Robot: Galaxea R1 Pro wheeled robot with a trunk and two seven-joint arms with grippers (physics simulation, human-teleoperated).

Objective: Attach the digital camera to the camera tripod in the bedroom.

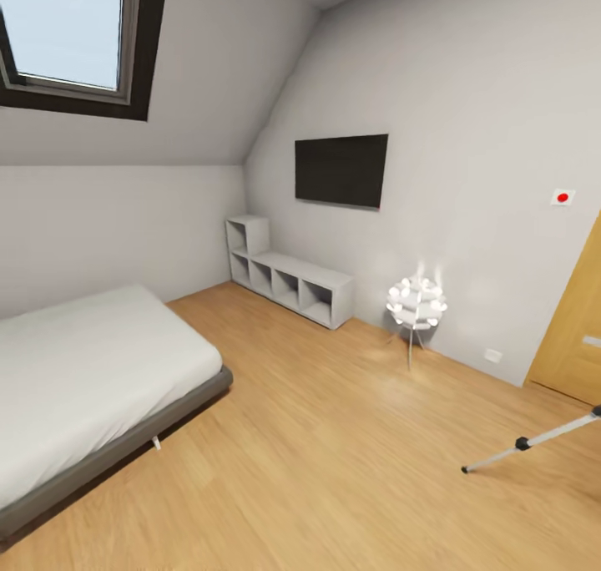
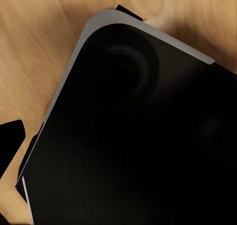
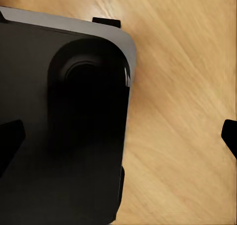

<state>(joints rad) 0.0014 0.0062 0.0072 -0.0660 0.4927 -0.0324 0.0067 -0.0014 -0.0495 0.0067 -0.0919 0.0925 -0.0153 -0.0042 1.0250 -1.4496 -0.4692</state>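
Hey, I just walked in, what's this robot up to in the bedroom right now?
It seems to be on its way and is handling nothing yet. The head view looks across the wood floor at a bed, white cube shelves, a wall TV and a small lamp. One leg of the camera tripod pokes in at the lower right edge. Both wrist views look down at the robot's dark base over the floor, and both grippers look open and empty.

Smooth light wood planks cover the bedroom floor [image 1: 334,437], the bed [image 1: 125,437] has a matt grey frame and white mattress, and the camera tripod [image 1: 534,442] leg looks silver metal.
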